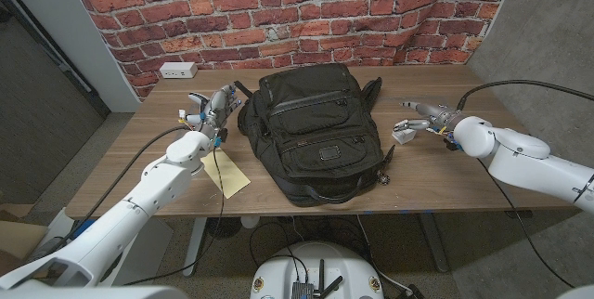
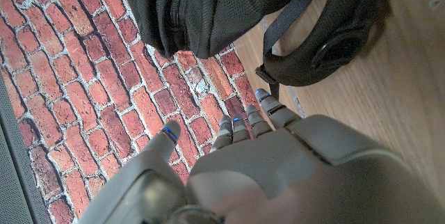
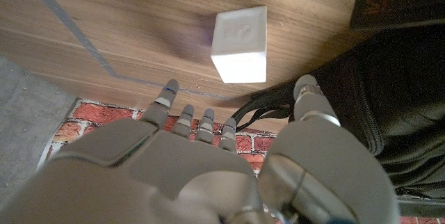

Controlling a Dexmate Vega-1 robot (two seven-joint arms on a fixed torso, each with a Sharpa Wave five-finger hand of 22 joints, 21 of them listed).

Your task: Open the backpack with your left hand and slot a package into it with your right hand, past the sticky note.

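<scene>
I'm hovering my spread, empty right robot hand (image 3: 208, 175) over the small white box-shaped package (image 3: 240, 43) lying right of the soft black fabric backpack (image 1: 314, 127), judging it light, rigid, pinchable across its flat sides.

No lettering can be read anywhere: the small plate on the black backpack (image 1: 327, 153) and the faint embossing on the white package (image 3: 240, 43) are both too blurred.

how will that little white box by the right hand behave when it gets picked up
The white box looks small and square-edged, so probably light and stiff. Flat faces suggest it won't roll, though it might slide on the smooth table. The right hand hovers over it, fingers apart.
</scene>
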